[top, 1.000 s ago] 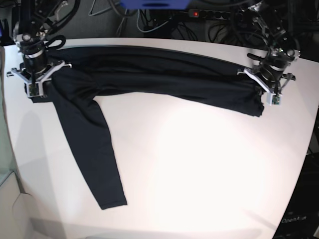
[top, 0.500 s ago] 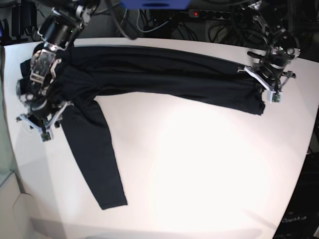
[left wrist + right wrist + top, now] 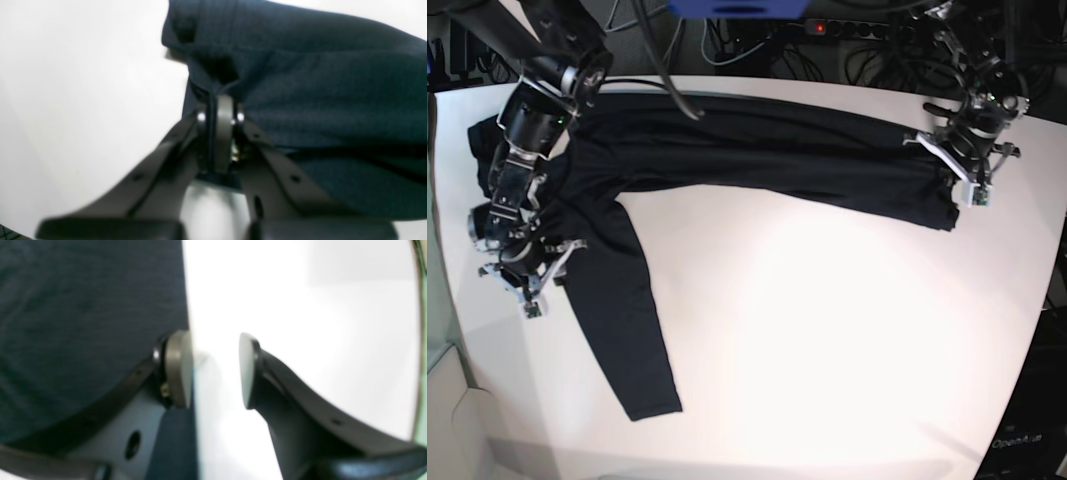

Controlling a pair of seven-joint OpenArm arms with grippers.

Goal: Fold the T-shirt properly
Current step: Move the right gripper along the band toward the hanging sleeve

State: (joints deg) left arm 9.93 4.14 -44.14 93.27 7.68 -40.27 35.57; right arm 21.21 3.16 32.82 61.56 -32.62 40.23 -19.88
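While base hides it, wrists show left tool (image 3: 220,110) pinching T-shirt (image 3: 317,100), right tool (image 3: 215,370) wide.

Bright overhead light washes the white table (image 3: 827,330) into glare near its middle, and the T-shirt (image 3: 757,150) reads as nearly featureless black. Both wrist views are soft, close parts blurred (the base view bows at its edges).

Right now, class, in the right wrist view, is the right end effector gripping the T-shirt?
No. The right end effector stands open over bare table, with the T-shirt beside one finger, not between them.
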